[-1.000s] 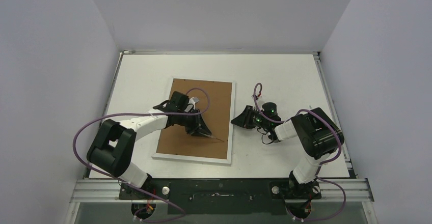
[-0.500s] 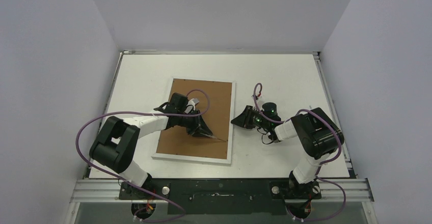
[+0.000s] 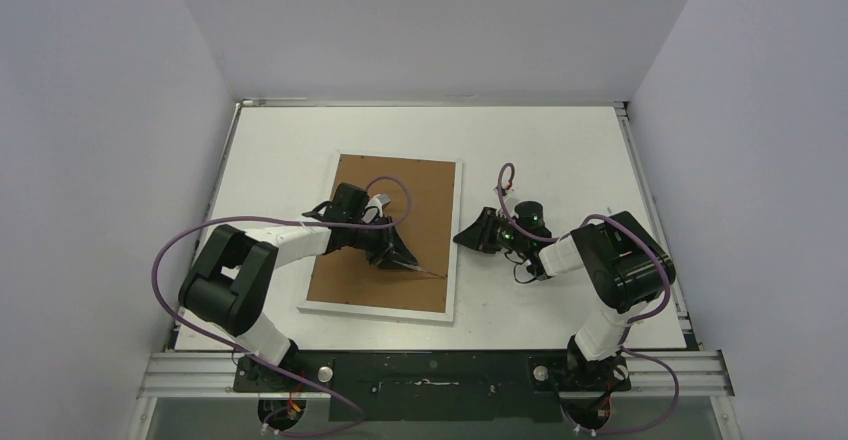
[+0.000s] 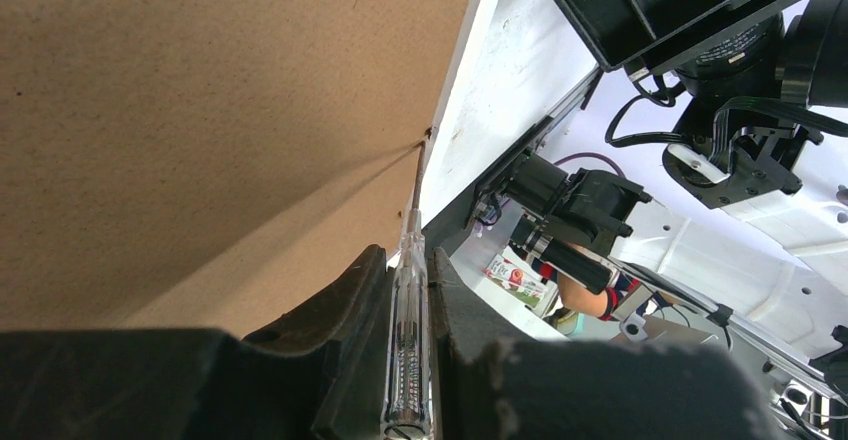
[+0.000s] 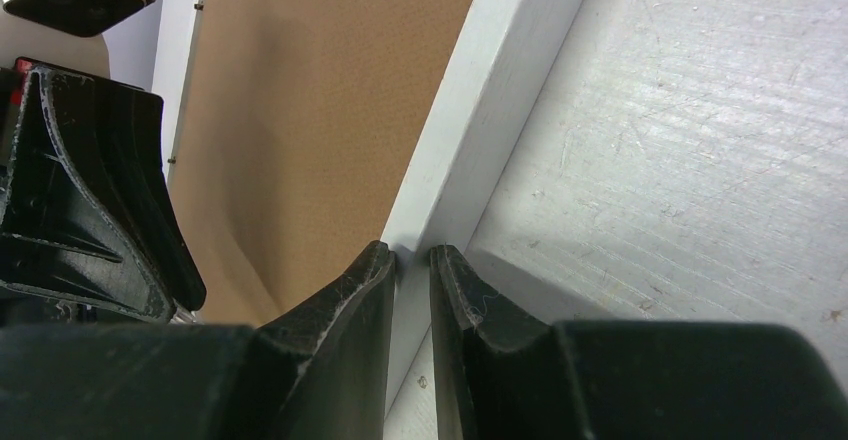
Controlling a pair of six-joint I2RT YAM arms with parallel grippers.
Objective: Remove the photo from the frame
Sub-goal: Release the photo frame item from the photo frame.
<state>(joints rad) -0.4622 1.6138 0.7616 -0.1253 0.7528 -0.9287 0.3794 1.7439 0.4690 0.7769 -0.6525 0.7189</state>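
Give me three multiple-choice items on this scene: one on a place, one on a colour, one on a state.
1. The tip of the screwdriver sits:
A) on the frame, at the seam between back and border, along its right edge in the top view
B) on bare table
C) at the frame's far left corner

2. The upturned back of the frame is:
A) black
B) brown
C) green

3. The left tool is:
A) open and empty
B) shut on the screwdriver
C) shut on the photo

Key:
1 A, the left wrist view shows the tip at that seam.
2 B, the top view shows a brown board inside a white border.
3 B, its fingers clamp the clear handle.
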